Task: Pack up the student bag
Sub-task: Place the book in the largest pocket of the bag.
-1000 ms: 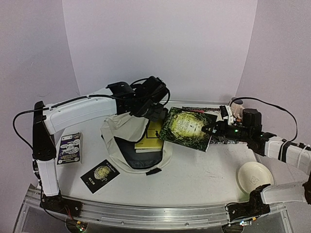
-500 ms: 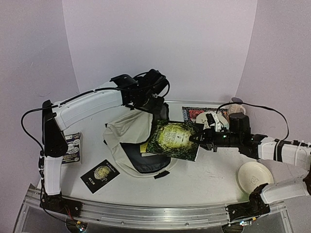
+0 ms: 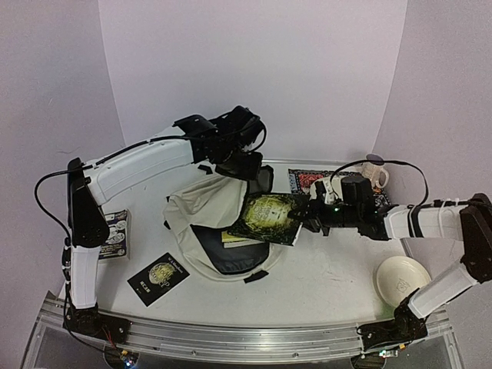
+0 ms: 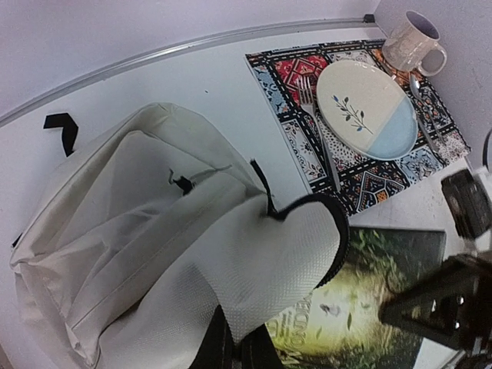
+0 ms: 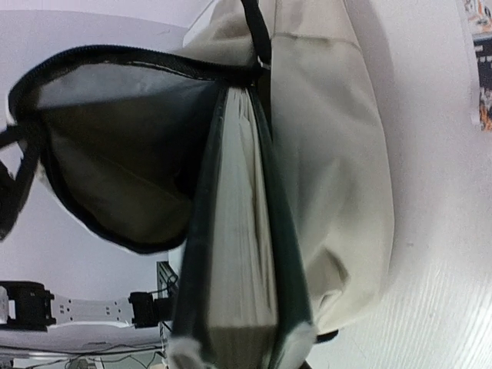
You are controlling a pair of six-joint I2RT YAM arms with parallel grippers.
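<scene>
Cream cloth student bag (image 3: 201, 211) with black zip lines lies near the middle of the white table (image 3: 323, 284). Its dark mouth gapes open toward 5 o'clock. The left gripper (image 3: 250, 165) is pinched tight on the bag's top flap at 1 o'clock and holds it up. The right gripper (image 3: 310, 221) is clamped on a dark green book with a glowing yellow picture (image 3: 267, 217). The book is at the bag's 3 o'clock side, its far edge over the open mouth. A bit of a yellow book (image 3: 233, 237) shows under it.
</scene>
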